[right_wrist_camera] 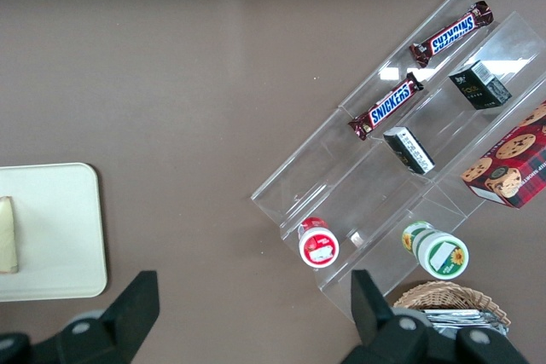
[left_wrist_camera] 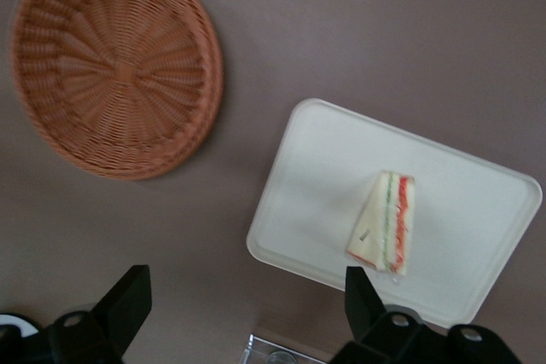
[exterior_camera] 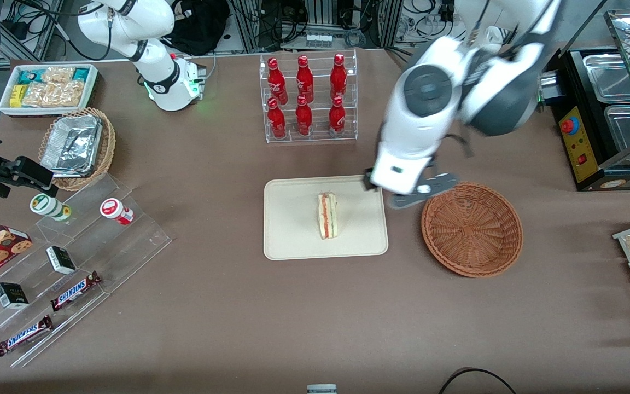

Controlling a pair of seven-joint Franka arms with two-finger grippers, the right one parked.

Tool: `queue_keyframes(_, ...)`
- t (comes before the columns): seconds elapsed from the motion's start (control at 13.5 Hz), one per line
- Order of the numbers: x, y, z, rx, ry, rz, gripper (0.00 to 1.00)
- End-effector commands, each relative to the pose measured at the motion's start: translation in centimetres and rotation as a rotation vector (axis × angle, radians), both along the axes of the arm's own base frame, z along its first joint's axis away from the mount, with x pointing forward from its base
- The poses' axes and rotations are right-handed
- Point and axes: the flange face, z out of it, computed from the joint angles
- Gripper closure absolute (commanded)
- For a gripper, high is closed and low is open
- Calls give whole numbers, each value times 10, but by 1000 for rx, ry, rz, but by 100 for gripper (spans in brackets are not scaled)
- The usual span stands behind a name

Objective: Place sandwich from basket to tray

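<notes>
Lying on tray (exterior_camera: 293,241), sandwich (exterior_camera: 327,215), apart from open, raised end effector (left_wrist_camera: 247,296)

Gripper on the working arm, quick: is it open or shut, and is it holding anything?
Gripper: jaws open, holding nothing, up above the table near the tray corner. The sandwich lies on the tray; the basket has nothing in it.

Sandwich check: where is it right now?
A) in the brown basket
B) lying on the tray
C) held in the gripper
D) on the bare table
B: the sandwich lies on the tray, the basket holds nothing, and the gripper hangs open above the table between the two, gripping nothing.
</notes>
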Motion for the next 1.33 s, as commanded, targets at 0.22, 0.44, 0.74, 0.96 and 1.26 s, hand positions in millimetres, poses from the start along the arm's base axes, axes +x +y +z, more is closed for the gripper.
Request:
queue_keyframes(0.22,10,128,46,42,39,-67,0)
queue_keyframes(0.44,9,198,66,31,81,-172,0)
queue_keyframes(0.74,-22,262,73,22,121,-304,0)
queue_keyframes(0.96,-31,287,84,6,121,-343,0)
queue_keyframes(1.26,-11,291,93,-12,89,-351,0)
